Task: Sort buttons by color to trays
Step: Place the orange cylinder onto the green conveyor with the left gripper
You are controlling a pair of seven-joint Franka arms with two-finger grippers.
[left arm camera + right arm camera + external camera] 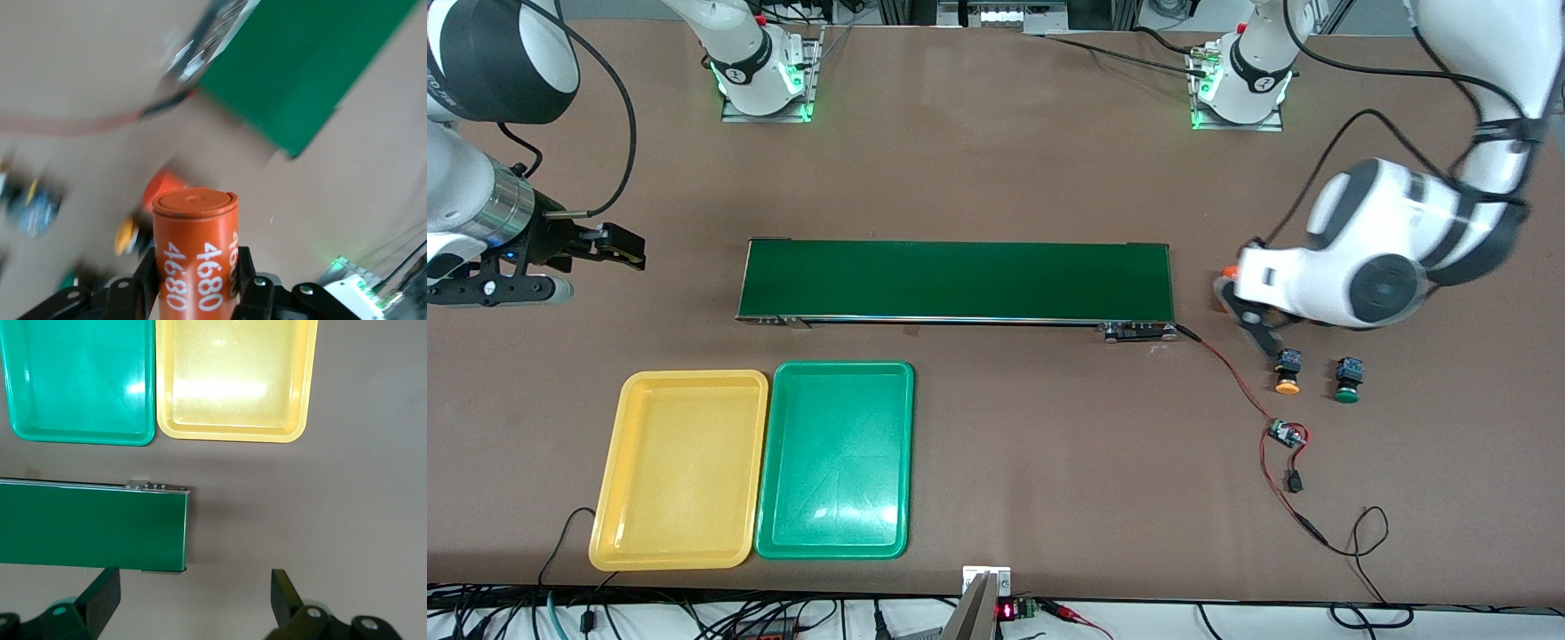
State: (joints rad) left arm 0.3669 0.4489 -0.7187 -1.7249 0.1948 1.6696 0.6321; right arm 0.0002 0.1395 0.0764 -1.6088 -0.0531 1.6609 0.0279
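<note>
Left tool clenched on an orange cylinder by the belt end, not a button. Risk: wrong item sorted. Yellow button & green button sit on table, trays side by side. Right tool released, waiting.

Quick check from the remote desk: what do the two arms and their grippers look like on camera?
Both arms are glossy white with dark grey joint caps, and black cables loop along each. Their bases glow green. The right gripper is black below a silver wrist ring; its fingers are dark wedges. The left gripper has a white body and black fingers.
</note>
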